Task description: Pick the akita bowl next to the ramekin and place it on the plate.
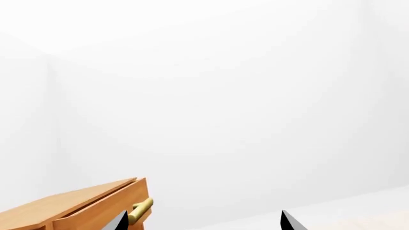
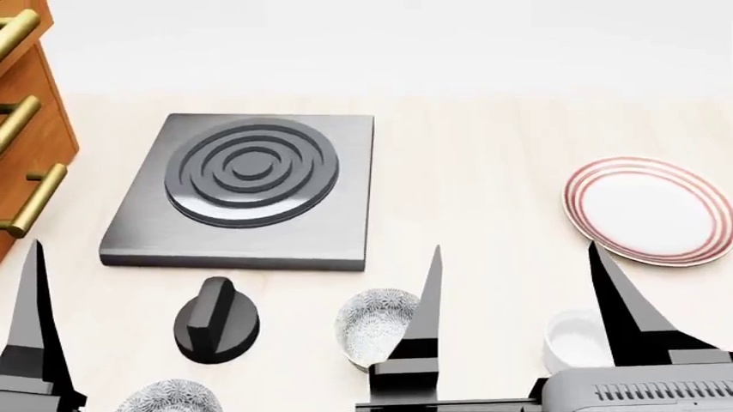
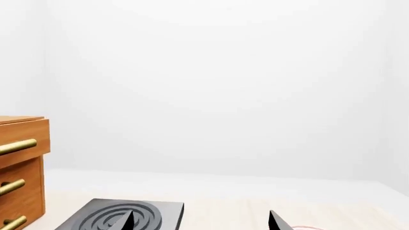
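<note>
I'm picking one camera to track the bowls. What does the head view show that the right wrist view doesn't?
Only the head view shows the akita bowl beside the ramekin, a second patterned bowl, the black knob and the whole plate.

Only the right wrist view shows the blank white wall behind the counter.

Both show the stove burner, the wooden drawers and the open right gripper.
</note>
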Controlling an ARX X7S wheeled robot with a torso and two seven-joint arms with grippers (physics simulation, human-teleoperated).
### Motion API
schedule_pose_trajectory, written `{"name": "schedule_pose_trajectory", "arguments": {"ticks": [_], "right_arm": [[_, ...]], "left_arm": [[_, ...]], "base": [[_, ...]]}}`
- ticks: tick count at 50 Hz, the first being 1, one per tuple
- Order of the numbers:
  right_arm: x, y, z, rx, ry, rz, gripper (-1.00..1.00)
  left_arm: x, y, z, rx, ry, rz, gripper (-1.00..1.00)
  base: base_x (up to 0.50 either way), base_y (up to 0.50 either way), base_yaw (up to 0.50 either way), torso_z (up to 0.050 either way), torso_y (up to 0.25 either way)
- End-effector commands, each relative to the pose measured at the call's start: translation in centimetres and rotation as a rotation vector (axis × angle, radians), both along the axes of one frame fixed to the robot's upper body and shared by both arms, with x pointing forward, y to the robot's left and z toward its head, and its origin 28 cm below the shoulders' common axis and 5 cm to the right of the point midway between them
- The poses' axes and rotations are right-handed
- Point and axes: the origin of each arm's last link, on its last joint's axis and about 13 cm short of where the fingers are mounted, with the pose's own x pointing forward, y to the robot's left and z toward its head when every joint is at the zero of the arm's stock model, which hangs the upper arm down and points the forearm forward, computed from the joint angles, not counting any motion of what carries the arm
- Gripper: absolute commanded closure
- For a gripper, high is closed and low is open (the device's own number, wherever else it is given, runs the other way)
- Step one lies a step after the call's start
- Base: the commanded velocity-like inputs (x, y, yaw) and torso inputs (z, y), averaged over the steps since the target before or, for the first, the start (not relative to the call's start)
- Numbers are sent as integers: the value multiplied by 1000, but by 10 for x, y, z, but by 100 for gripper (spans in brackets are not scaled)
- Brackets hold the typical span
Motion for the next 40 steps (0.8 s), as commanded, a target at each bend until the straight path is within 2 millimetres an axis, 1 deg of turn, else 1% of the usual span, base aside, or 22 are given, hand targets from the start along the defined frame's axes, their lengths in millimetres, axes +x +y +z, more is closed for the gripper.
{"name": "schedule_pose_trajectory", "arguments": {"ticks": [1, 40], "right_arm": [[2, 1, 3, 17, -33, 7, -100], [0, 0, 3, 15, -36, 4, -100]], "left_arm": [[-1, 2, -1, -20, 21, -8, -100], [-1, 2, -1, -14, 30, -8, -100]], "base": [[86, 0, 0, 0, 0], [89, 0, 0, 0, 0]]}}
